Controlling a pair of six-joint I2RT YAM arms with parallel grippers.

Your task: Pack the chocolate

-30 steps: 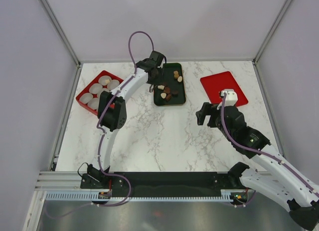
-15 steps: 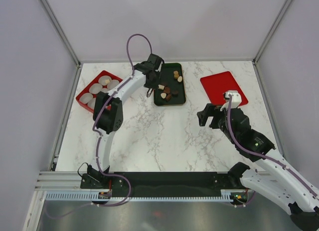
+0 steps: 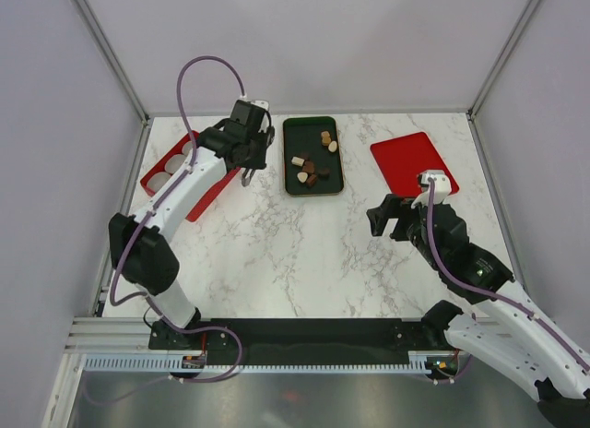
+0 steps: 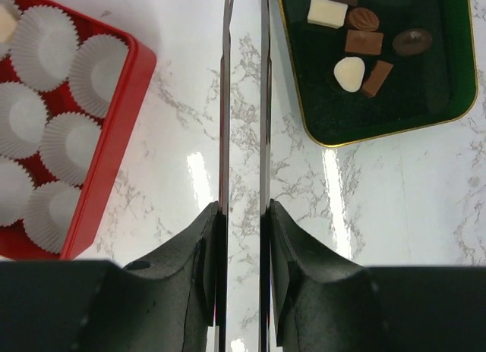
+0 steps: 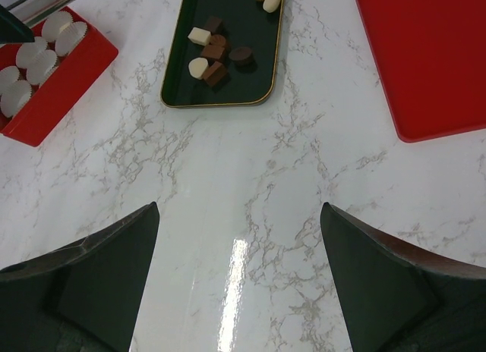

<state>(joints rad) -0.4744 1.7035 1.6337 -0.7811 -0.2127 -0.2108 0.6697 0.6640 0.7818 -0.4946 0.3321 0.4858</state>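
Spanning the overhead view, the white marble bench (image 3: 304, 253) carries three containers along its upper part. The left arm (image 3: 184, 193) reaches toward the upper left. Its left fingers (image 4: 206, 242) are squeezed almost together on long metal tongs (image 4: 225, 102), whose two blades run up the middle of the wrist view with a thin gap between them, over bench between box and tray. The tips lie past the top of that view and are too small overhead, so I cannot tell whether a piece is pinched there. The right fingers (image 5: 106, 276) stand wide apart with nothing in them, above the bench at centre right.

I judge this as mid-shuttle between tray and box. If the tongs are loaded, the next move calls for centring the tips over a vacant cup and easing the squeeze. If not, it calls for swinging back to the tray.

The red box (image 4: 114, 132), at the left of the wrist view, is packed with white fluted paper cups (image 4: 45, 48). Those shown look unfilled, bar a pale scrap at the frame's upper-left corner that I cannot identify. The flat red lid (image 3: 414, 162) at upper right has nothing on it. The dark green, gold-rimmed tray (image 4: 425, 86) holds the chocolates (image 4: 364, 42): a loose cluster of white, brown and dark pieces, with two tan and cream ones nearer its top end.
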